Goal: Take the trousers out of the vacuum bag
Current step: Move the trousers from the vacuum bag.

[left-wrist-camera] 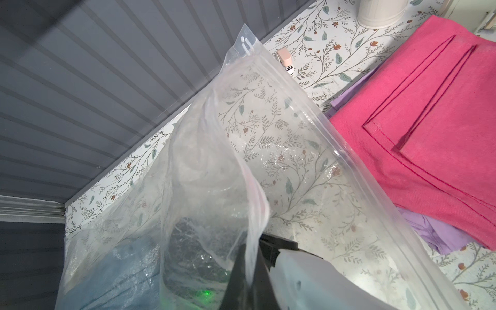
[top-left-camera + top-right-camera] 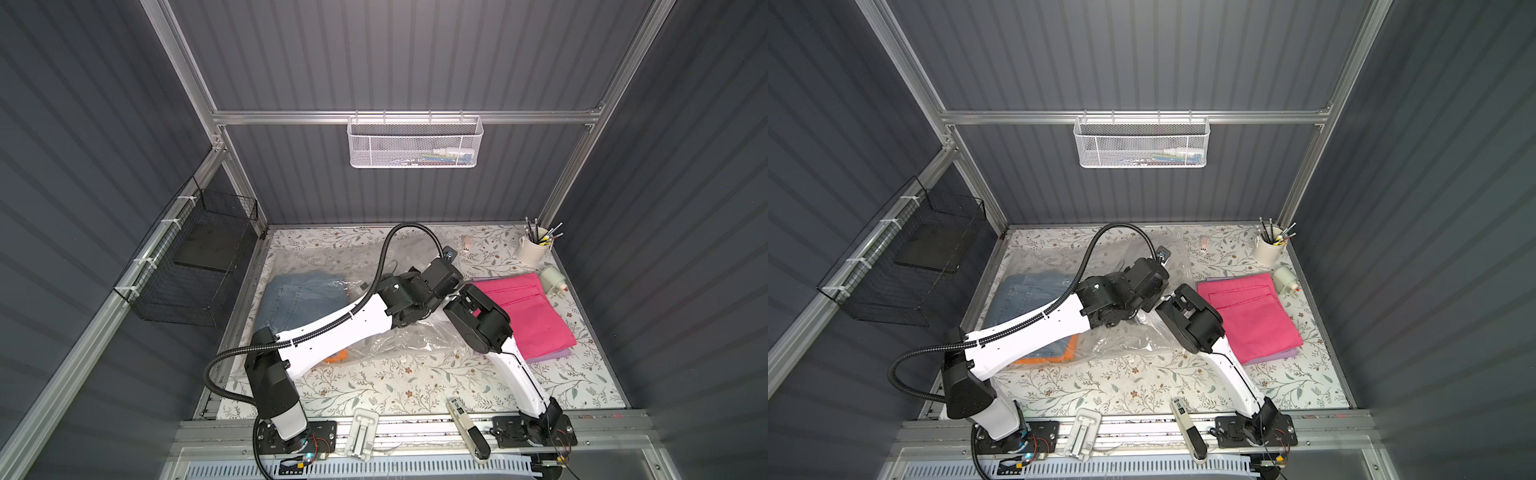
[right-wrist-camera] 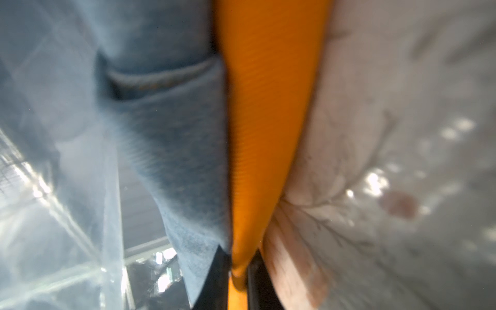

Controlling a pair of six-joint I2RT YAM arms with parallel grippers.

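Observation:
The clear vacuum bag (image 2: 407,340) (image 2: 1133,336) lies crinkled across the left and middle of the table. Inside it, light blue denim trousers (image 2: 303,299) (image 3: 174,134) lie on orange trousers (image 2: 1059,353) (image 3: 268,107). My left gripper (image 1: 252,252) is shut on a lifted fold of the bag's film (image 1: 268,134) near its zip edge. My right gripper (image 3: 239,257) is inside the bag, shut on the edge of the orange trousers. Both grippers are hidden under the arms in both top views. Hot pink trousers (image 2: 528,311) (image 1: 429,120) lie on lilac trousers (image 2: 548,355) (image 1: 429,233), outside the bag at the right.
A white cup of pens (image 2: 534,249) and a round white device (image 2: 552,278) stand at the back right, a small pink item (image 2: 466,245) near the back. A black wire basket (image 2: 195,266) hangs on the left wall. A white clip (image 2: 361,432) and a black-handled tool (image 2: 467,428) lie at the front edge.

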